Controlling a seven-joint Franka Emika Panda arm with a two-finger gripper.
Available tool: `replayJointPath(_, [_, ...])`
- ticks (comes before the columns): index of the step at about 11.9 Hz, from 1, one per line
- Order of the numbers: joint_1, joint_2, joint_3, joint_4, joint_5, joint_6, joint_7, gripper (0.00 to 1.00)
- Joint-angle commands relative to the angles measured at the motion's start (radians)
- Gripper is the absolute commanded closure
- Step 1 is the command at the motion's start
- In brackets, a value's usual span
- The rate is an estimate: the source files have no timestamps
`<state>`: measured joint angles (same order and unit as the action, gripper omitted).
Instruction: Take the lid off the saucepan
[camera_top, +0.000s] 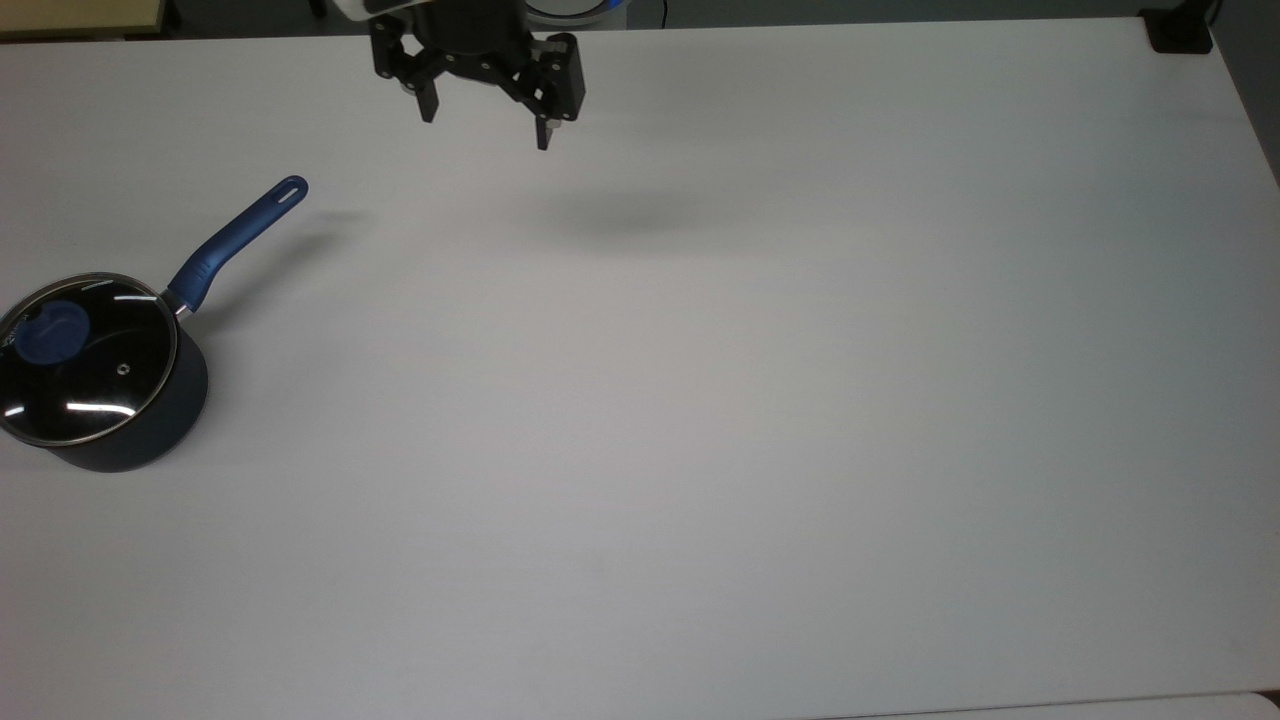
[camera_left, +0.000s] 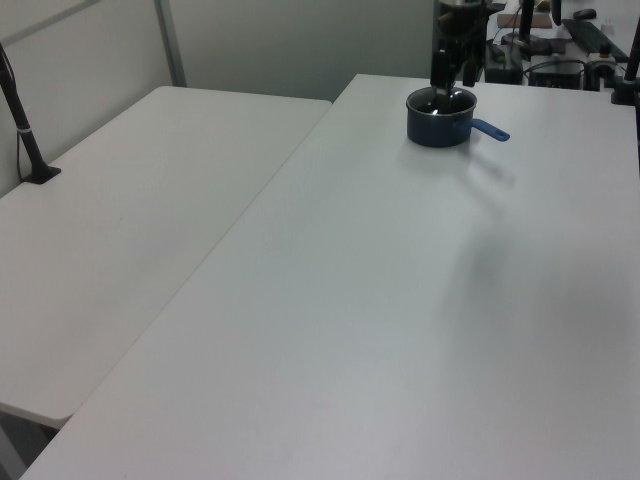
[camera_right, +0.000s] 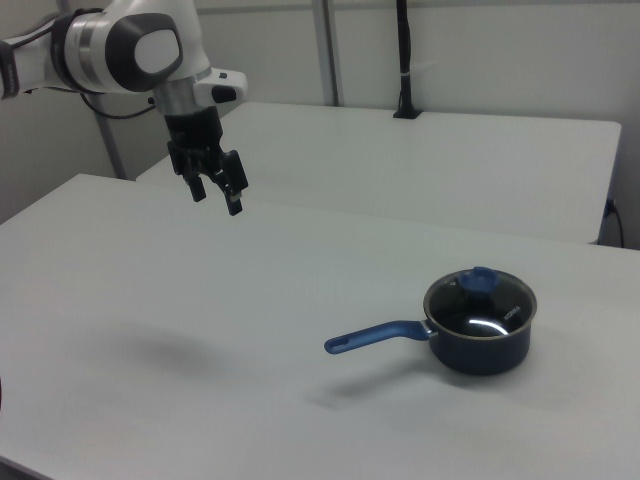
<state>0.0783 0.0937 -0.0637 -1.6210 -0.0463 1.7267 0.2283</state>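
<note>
The big white surface has just one thing standing on it, and the robot arm hangs up high above it. The gripper is up in the air with its two fingers spread apart and nothing between them. It is well apart from the pot, so the job looks like it is only at the start, in the reaching step. The saucepan sits near the top view's left edge, and in the right view it sits toward the right view's right side. Its long blue handle is the long part of the pot. In the top view it points up and to the top view's right, toward the side where the gripper hangs. In the right view it points to the right view's left, with the slot at its far end. The lid lies flat on top of the pot, still on. The blue knob stands in the lid's middle. For the next move, I think the gripper needs to travel over to the pot, stop right above the knob, go down with its fingers on both sides of it, squeeze, and then lift straight up
</note>
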Motion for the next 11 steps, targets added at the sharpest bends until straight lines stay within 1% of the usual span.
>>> replayJointPath(1, [0.014,-0.029,0.005,-0.025,-0.017,-0.035,-0.023,0.0])
replayJointPath(7, [0.006,-0.028,0.004,-0.019,-0.017,-0.035,-0.023,0.0])
replayJointPath(9, [-0.002,-0.02,-0.005,-0.016,-0.02,-0.033,-0.023,0.0])
replayJointPath(10, [-0.017,-0.009,-0.014,-0.013,-0.021,-0.026,-0.024,0.0])
replayJointPath(11, [-0.066,0.017,-0.018,0.019,-0.02,-0.018,-0.038,0.0])
